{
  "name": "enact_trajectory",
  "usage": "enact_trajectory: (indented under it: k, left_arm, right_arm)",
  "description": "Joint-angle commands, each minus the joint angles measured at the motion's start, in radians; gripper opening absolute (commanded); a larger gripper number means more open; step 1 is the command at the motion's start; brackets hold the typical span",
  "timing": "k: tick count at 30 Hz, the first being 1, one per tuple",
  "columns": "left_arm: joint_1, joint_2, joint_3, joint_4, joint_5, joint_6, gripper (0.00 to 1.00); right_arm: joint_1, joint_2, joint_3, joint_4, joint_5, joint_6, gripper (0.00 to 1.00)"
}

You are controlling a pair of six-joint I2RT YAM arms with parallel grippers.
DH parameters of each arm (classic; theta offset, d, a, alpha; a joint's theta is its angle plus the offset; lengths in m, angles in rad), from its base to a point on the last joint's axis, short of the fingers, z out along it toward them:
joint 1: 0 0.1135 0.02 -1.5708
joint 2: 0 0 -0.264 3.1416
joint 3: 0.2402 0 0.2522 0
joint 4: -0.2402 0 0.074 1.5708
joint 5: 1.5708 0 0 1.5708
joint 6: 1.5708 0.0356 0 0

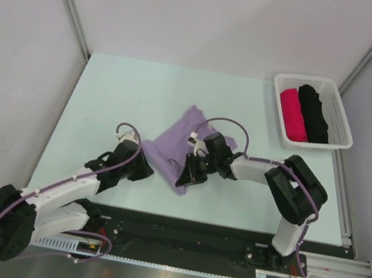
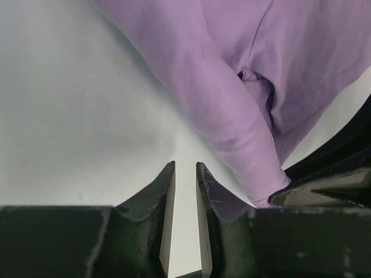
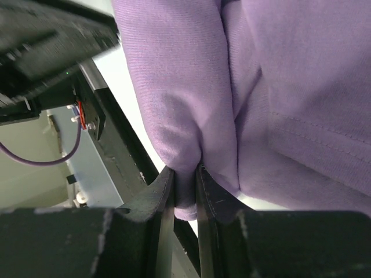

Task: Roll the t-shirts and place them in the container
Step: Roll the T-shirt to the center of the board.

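Sprawling across the middle of the pale mint table (image 1: 107, 96), the lavender t-shirt (image 1: 180, 137) is fairly flat, with its near-left edge already rolled into a tube. Early going, by my reckoning.

Reaching in from the lower right, the right gripper (image 3: 185, 171) has its jaws pinched on a thick fold at the shirt's near edge. Its wrist view shows cloth squeezed right between them, likely so that edge can be lifted or dragged and the fabric rolled further.

At the shirt's lower-left edge, the left gripper (image 2: 185, 168) sits low. Its jaws are a narrow slit apart with only bare table showing through. Nothing is caught there, and the cloth lies just beside the finger on the right of that frame. It looks poised to bite the nearest fold.

In the upper right, a white basket (image 1: 279, 106) holds a pink roll (image 1: 295, 115) and a black roll (image 1: 315, 111) side by side, presumably where finished ones go.

The tabletop looks smooth and matte, so thin cloth should slide easily. Plain grey walls (image 1: 194, 11) box in the back and sides.
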Motion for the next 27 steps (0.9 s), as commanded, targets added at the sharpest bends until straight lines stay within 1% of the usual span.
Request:
enact_trajectory:
  k: [1,5,16,17,18,20,21,23,25,27]
  left_arm:
    - [-0.057,0.04,0.013,0.082,-0.011,-0.028,0.24]
    - [-0.069,0.117,0.039,0.116,-0.001,-0.026,0.23]
    - [-0.085,0.227,0.136,0.167,0.02,-0.009,0.25]
    - [-0.085,0.235,0.141,0.17,0.023,-0.009,0.26]
    - [-0.086,0.244,0.15,0.176,0.025,-0.009,0.26]
    - [-0.089,0.273,0.161,0.179,0.028,-0.008,0.26]
    - [-0.088,0.283,0.173,0.177,0.029,-0.008,0.26]
    - [-0.089,0.301,0.184,0.179,0.026,-0.009,0.26]
    - [-0.091,0.319,0.202,0.177,0.028,-0.008,0.26]
    - [-0.092,0.333,0.225,0.17,0.029,0.001,0.26]
  right_arm:
    - [-0.018,0.024,-0.013,0.032,-0.023,0.039,0.21]
    - [-0.025,0.029,-0.013,0.03,-0.021,0.048,0.21]
    - [-0.041,0.018,-0.013,0.01,0.0,0.048,0.25]
    - [-0.045,0.013,-0.013,0.009,0.008,0.048,0.26]
    - [-0.048,0.007,-0.013,0.004,0.014,0.051,0.31]
    - [-0.051,-0.005,-0.013,0.0,0.031,0.054,0.36]
    - [-0.055,-0.023,-0.013,-0.008,0.037,0.054,0.41]
    - [-0.056,-0.049,-0.013,-0.025,0.077,0.051,0.46]
    - [-0.056,-0.106,-0.013,-0.089,0.12,0.045,0.48]
    - [-0.061,-0.16,-0.007,-0.173,0.216,0.036,0.49]
